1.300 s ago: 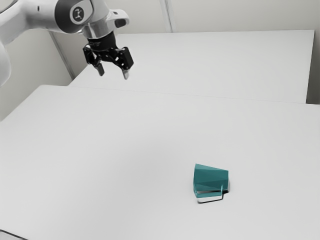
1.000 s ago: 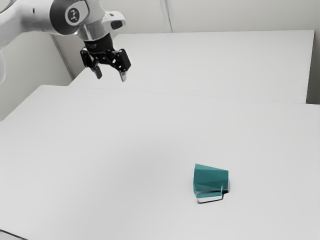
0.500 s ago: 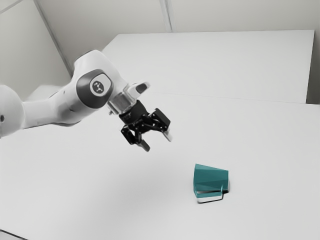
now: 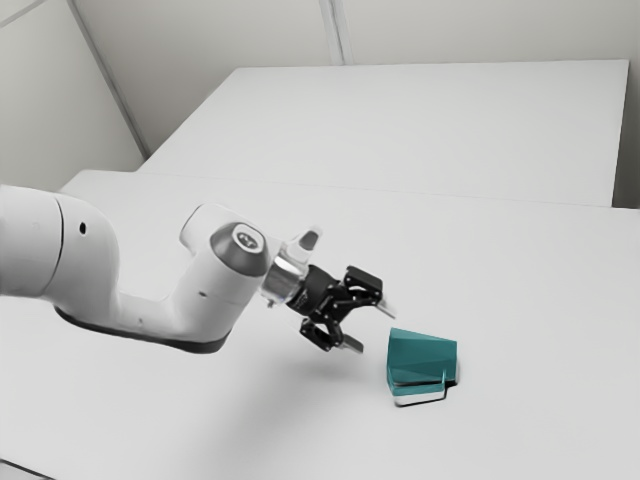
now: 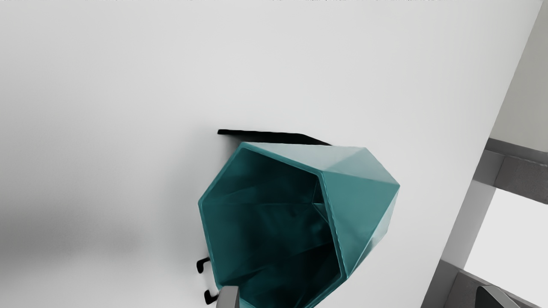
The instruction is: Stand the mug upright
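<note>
Stretching out above a broad white table (image 4: 250, 435), a white robot arm (image 4: 215, 290) came in from the exterior view's left, its last links angled toward the exterior view's right. At its end, the black gripper (image 4: 372, 328) hung over the tabletop with its two fingers spread wide and nothing pinched between them. A teal, many-sided mug (image 4: 422, 356) lay on its side on the table near the fingertips, a gap showing from the exterior side. Its open mouth faced the gripper and its narrower base pointed toward the exterior view's right. From the wrist, one fingertip (image 5: 228, 297) overlapped the mug's rim (image 5: 206, 239), though contact could not be told, while the other stood well apart from the mug. The slim handle (image 4: 418, 389) ran along the mug's side, above a thin dark shadow (image 4: 422, 403).
</note>
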Robot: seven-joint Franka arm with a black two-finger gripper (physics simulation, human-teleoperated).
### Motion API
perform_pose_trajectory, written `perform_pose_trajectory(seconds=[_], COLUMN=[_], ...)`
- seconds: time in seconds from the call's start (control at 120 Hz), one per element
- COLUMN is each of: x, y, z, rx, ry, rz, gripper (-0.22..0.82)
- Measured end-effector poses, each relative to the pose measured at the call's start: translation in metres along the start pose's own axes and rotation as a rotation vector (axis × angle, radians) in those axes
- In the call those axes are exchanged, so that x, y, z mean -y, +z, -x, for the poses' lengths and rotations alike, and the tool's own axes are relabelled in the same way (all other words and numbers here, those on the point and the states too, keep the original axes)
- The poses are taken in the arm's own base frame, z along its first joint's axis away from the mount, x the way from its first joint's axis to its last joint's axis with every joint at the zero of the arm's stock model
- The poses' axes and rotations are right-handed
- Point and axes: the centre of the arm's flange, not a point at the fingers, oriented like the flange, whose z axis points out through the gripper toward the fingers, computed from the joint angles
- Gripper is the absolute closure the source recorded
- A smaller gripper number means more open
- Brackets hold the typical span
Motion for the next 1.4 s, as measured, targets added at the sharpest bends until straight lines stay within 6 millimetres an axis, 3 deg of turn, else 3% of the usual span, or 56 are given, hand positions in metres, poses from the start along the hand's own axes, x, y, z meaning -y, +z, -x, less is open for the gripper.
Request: perform_pose_trajectory(seconds=[0.208, 0.6, 1.175, 1.4], x=[0.012, -0.002, -0.014, -0.031], y=[0.017, 0.045, 0.042, 0.042], z=[-0.005, 0.004, 0.003, 0.004], rx=[-0.035, -0.024, -0.046, -0.052], ry=[0.023, 0.183, 0.332, 0.399], rz=[0.061, 0.087, 0.096, 0.109], gripper=[0.00, 0.01, 0.62, 0.74])
